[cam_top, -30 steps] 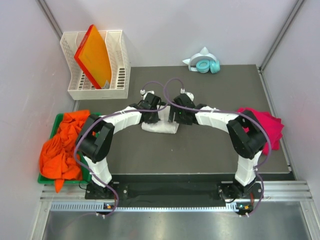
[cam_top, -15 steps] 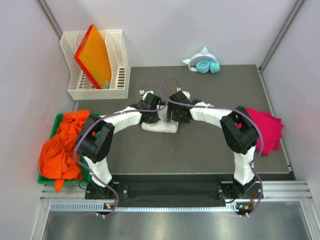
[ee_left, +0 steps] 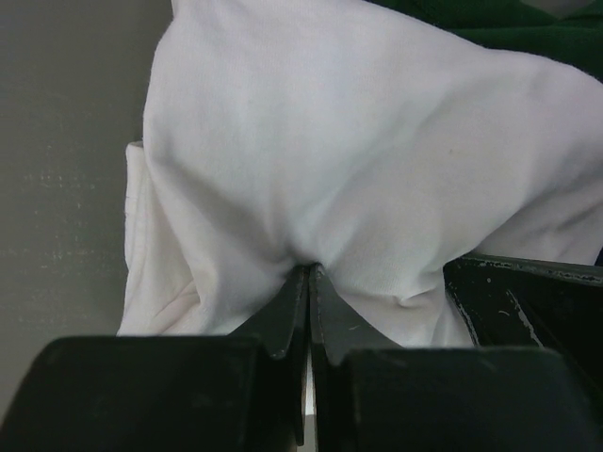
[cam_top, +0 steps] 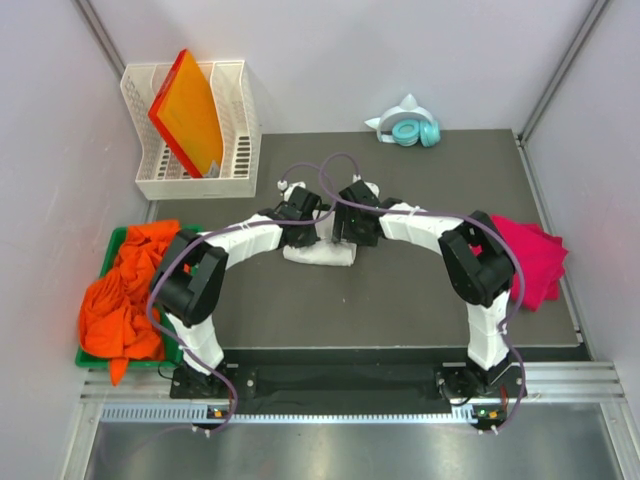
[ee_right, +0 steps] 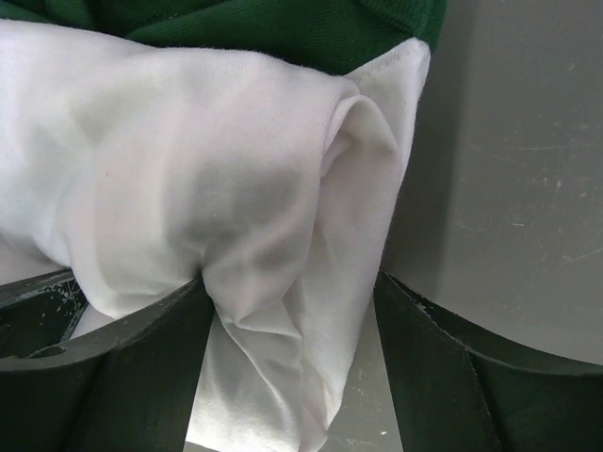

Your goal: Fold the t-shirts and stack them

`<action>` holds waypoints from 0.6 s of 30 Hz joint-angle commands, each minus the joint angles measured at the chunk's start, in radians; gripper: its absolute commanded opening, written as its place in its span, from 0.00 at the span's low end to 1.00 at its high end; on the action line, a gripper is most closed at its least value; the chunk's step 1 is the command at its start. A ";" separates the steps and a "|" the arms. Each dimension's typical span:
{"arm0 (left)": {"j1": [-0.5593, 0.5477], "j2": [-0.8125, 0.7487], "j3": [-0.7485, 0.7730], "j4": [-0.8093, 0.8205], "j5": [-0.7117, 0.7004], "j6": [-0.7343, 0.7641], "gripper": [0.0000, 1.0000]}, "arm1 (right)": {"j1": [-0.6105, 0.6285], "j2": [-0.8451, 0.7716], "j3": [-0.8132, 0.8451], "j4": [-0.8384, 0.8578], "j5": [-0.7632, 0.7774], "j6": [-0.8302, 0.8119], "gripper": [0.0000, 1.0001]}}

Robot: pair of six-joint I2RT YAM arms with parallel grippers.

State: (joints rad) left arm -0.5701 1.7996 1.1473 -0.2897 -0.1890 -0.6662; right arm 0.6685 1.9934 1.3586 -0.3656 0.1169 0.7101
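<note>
While the left gripper [ee_left: 309, 282] pinches the folded white t-shirt [cam_top: 318, 253] mid-table, the right gripper [ee_right: 292, 282] straddles it, fingers spread. Green cloth [ee_right: 283, 28] lies just beyond. Orange shirts [cam_top: 125, 290] fill a bin [cam_top: 92, 357] at left; a pink shirt [cam_top: 530, 260] sits at right.

Dark table [cam_top: 400, 290] bearing white t-shirt [cam_top: 320, 256]

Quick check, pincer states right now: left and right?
Left pincer: closed, pinching the white fabric t-shirt.
Right pincer: open, straddling a fold of the same shirt.
</note>
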 commanded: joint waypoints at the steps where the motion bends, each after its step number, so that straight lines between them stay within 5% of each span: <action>1: -0.002 -0.026 -0.038 -0.014 -0.012 -0.010 0.03 | 0.006 0.165 -0.056 -0.067 -0.019 0.003 0.70; 14: -0.001 -0.026 -0.038 -0.019 -0.015 -0.010 0.03 | 0.006 0.183 -0.121 -0.047 -0.034 0.006 0.60; 18: -0.001 -0.023 -0.034 -0.023 -0.015 -0.004 0.03 | 0.006 0.183 -0.131 -0.052 -0.037 0.011 0.39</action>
State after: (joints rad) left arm -0.5701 1.7889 1.1313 -0.2787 -0.1986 -0.6785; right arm 0.6643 2.0094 1.3342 -0.3065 0.0662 0.7193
